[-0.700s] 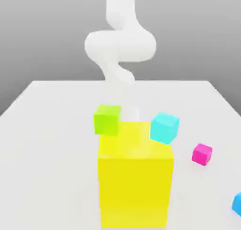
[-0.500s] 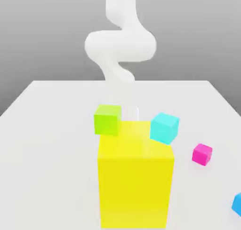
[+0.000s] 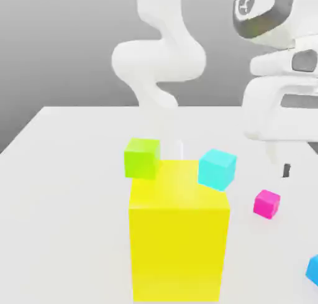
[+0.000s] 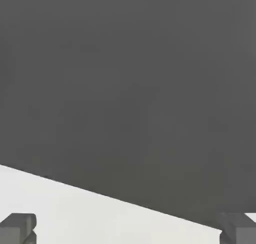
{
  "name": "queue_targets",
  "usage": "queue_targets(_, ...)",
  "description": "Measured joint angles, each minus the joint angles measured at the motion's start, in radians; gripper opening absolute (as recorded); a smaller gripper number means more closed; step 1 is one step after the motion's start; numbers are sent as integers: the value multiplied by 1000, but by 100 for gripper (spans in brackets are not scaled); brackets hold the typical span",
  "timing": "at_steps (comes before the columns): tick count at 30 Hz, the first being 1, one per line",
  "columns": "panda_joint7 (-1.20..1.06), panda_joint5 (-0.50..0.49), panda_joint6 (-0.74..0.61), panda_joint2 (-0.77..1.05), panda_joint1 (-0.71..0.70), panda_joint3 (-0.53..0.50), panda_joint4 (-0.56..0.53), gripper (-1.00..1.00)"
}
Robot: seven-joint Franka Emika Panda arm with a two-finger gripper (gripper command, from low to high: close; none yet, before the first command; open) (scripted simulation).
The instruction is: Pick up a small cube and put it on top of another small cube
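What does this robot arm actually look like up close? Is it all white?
Mostly. The arm is smooth, glossy white, built of rounded, tube-like segments. Near the hand sits a grey ring around a white cap bearing a small circular emblem. The gripper has two dark grey, blocky fingers. No cables show.

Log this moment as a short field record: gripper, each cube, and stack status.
gripper: open, holding nothing
blue cube: on the table at the exterior view's right edge, partly cut off
green cube: on the yellow block, nothing on top
cyan cube: to the exterior view's right of the green cube
magenta cube: between the cyan and blue cubes
stack status: not yet done
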Motion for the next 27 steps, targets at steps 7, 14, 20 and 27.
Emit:
queue_targets(7,51,-39,65,242,80,34,15,0)
queue_targets(14,109,-100,189,483,180,-5,51,0)
queue_targets(20,118,-113,211,512,195,-23,58,-100)
queue_targets(27,45,-34,117,389,137,45,54,-100)
